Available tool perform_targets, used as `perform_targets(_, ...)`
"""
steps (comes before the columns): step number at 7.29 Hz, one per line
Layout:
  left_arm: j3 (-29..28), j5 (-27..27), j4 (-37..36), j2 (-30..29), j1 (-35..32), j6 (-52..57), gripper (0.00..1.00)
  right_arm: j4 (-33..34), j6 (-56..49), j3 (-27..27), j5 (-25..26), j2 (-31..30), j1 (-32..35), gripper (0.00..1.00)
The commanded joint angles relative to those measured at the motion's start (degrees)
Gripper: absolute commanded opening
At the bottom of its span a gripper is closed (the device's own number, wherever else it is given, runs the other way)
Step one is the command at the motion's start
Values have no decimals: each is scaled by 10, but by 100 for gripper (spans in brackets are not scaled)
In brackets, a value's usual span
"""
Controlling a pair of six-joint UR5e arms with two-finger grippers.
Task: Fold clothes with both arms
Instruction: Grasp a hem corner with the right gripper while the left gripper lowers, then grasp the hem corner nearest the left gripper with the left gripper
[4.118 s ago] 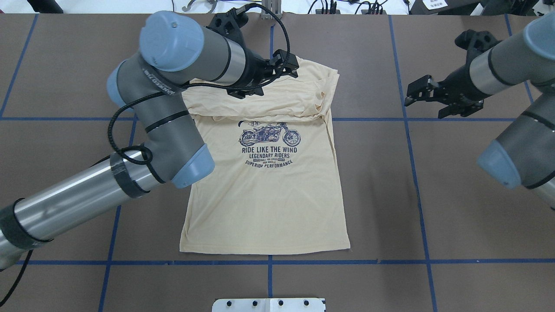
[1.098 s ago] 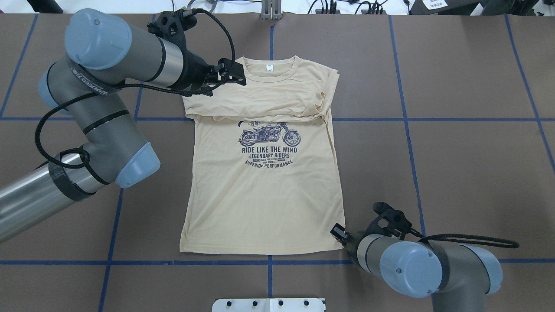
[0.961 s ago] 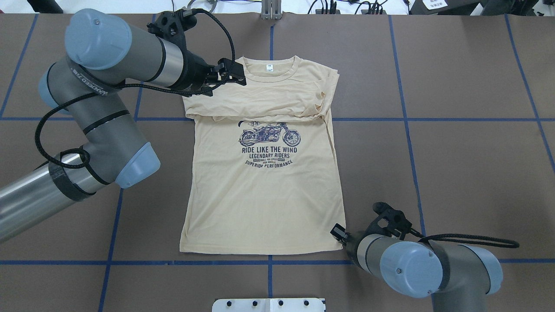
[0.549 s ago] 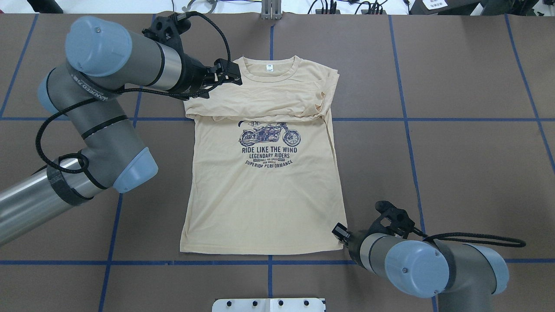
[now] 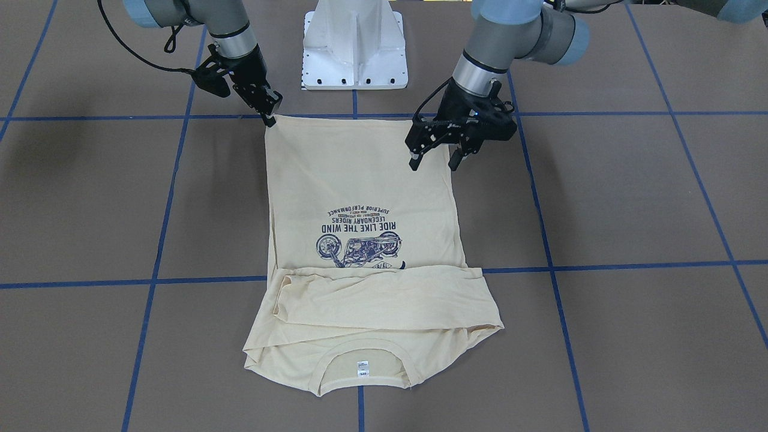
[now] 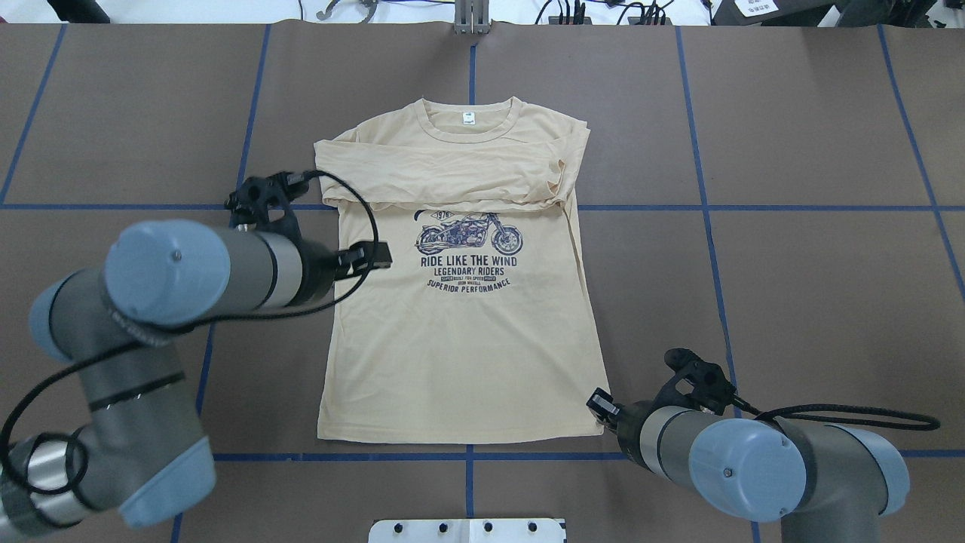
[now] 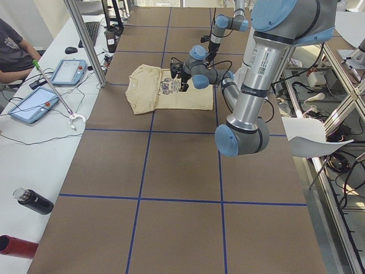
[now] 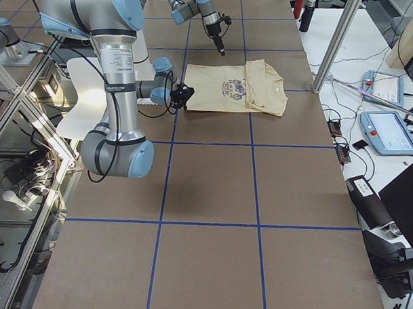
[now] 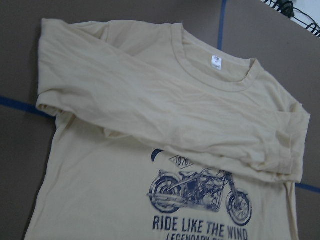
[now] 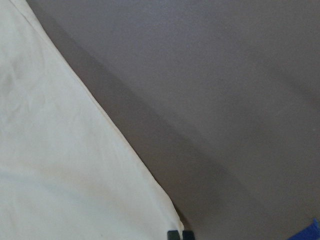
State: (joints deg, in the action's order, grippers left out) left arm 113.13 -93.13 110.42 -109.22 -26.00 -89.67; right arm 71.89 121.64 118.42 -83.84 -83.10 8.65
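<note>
Pale cream-yellow long-sleeved T-shirt (image 6: 460, 362) lies flat on the brown desk (image 6: 829, 302), collar at 12 o'clock; black right end effector (image 5: 270, 117) pinches its 5 o'clock hem corner, left end effector (image 5: 433, 162) hovers spread near 7 o'clock, guessing for an even lift.

arms (image 6: 260, 268): silver-grey tubes | light blue joint caps (image 6: 167, 262) | black cables (image 6: 844, 412)

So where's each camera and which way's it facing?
Front-facing: across the table, facing the robot; left arm, right arm.
Overhead: behind robot, looking down; both arms.
Exterior left: table's end; left arm nearest.
Exterior right: opposite end; right arm nearest.
Left wrist: over collar; no robot.
Right wrist: at shirt corner; right end effector.
All share the shirt.
</note>
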Motion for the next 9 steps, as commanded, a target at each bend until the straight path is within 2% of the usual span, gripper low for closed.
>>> perform_targets(1, 37, 78, -33, 65, 94, -37, 84, 0, 0, 1, 0, -1, 0, 0)
perform_targets(4, 18, 79, -35, 74, 119, -52, 75, 0, 0, 0, 1, -1, 0, 0)
perform_targets(6, 18, 75, -35, 77, 143, -87, 65, 0, 0, 0, 0, 0, -1, 0)
perform_targets(9, 18, 64, -35, 84, 155, -92, 64, 0, 0, 0, 1, 0, -1, 0)
